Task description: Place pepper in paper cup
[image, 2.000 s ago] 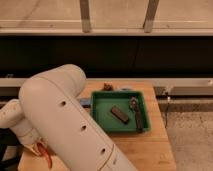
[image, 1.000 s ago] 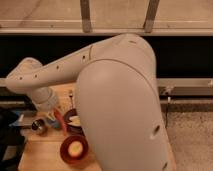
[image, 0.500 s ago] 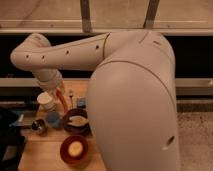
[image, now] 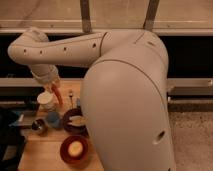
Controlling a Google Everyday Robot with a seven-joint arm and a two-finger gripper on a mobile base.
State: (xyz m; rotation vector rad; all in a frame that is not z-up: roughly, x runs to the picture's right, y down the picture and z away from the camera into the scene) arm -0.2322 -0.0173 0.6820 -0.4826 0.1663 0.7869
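My gripper [image: 53,83] hangs from the white arm at the left side of the wooden table [image: 47,155]. It is shut on the upper end of the pepper [image: 58,95], a slim orange-red chili that points down. The pepper hangs just right of the white paper cup [image: 46,100], close to its rim and above the table. The cup stands upright below and left of the gripper. The fingers are mostly hidden by the wrist.
A small blue cup [image: 52,119] and a shiny metal tin [image: 38,126] stand in front of the paper cup. A dark bowl [image: 68,125] with pale contents and a red bowl [image: 63,149] holding a yellow item lie nearer. The arm's bulk [image: 127,105] hides the table's right part.
The arm has swung over the right part of the table. The gripper with the pepper has moved up and back, from low at the table's near left edge to beside the paper cup.
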